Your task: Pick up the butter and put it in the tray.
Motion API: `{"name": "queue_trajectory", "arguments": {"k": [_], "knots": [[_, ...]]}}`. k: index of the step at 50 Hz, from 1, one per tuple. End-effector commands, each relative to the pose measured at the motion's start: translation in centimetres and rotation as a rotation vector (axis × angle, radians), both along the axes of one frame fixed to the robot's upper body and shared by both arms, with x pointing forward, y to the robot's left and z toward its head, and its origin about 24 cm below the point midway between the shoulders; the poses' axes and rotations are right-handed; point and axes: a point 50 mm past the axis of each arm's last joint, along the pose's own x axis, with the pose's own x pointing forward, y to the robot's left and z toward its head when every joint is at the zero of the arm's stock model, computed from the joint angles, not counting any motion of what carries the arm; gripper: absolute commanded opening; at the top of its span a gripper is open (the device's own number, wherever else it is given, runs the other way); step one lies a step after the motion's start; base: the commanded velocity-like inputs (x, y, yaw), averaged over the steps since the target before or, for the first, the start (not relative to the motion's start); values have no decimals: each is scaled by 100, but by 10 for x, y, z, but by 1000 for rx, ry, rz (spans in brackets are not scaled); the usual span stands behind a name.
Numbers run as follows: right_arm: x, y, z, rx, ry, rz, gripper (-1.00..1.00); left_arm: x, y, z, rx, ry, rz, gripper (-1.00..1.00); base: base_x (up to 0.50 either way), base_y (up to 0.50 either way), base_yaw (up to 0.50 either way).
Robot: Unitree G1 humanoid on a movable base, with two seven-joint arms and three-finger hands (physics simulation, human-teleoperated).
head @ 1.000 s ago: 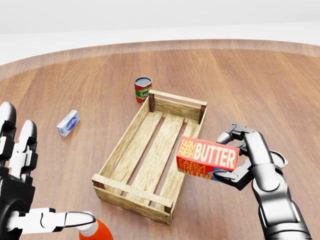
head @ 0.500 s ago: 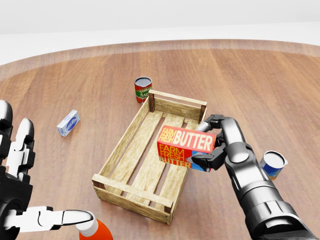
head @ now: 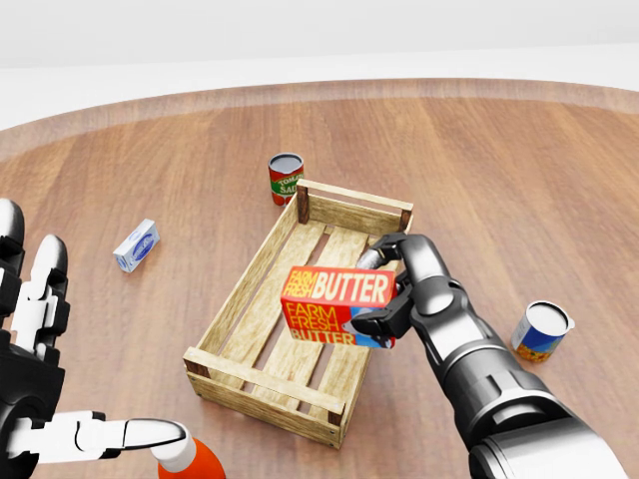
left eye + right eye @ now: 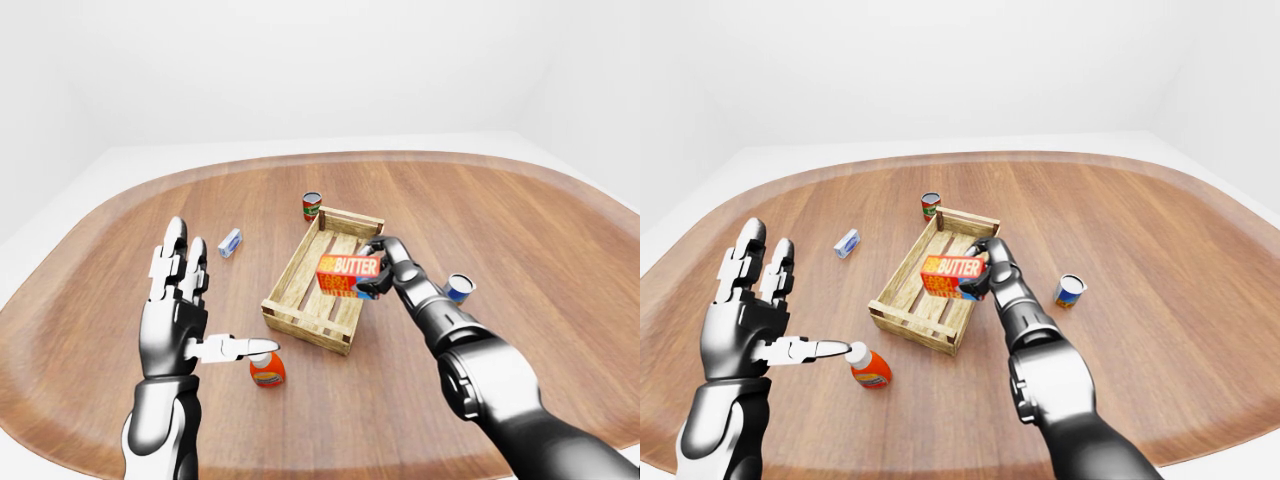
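Note:
The butter is a red and orange box with white lettering. My right hand is shut on its right end and holds it above the slatted wooden tray, over the tray's right half. The tray lies lengthwise at the middle of the head view and holds nothing else. My left hand is open and empty at the lower left, fingers spread, far from the tray. The butter also shows in the left-eye view.
A red tomato can stands just beyond the tray's top corner. A small blue and white carton lies to the tray's left. A blue can stands to the right of my right arm. An orange bottle lies under my left thumb.
My right hand has carried the butter leftward from beside the tray's right rail to above the tray. The blue can, hidden behind the hand before, now shows. The left hand has barely moved.

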Motion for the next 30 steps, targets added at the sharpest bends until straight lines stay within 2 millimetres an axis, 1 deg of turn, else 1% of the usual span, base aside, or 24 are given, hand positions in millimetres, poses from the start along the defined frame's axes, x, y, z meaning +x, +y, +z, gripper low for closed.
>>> {"name": "queue_trajectory", "arguments": {"k": [1, 7, 23, 30], "knots": [[8, 12, 15, 33, -40, 4, -100, 0, 0, 0, 1, 2, -2, 100, 0, 0, 0], [10, 17, 20, 40, -54, 12, -100, 0, 0, -1, 1, 6, -2, 100, 0, 0, 0], [11, 33, 24, 38, -65, 44, -100, -1, 2, 2, -2, -11, 1, 100, 0, 0, 0], [10, 33, 24, 39, -61, 44, -100, -1, 1, 2, -1, -10, 0, 100, 0, 0, 0]]}}
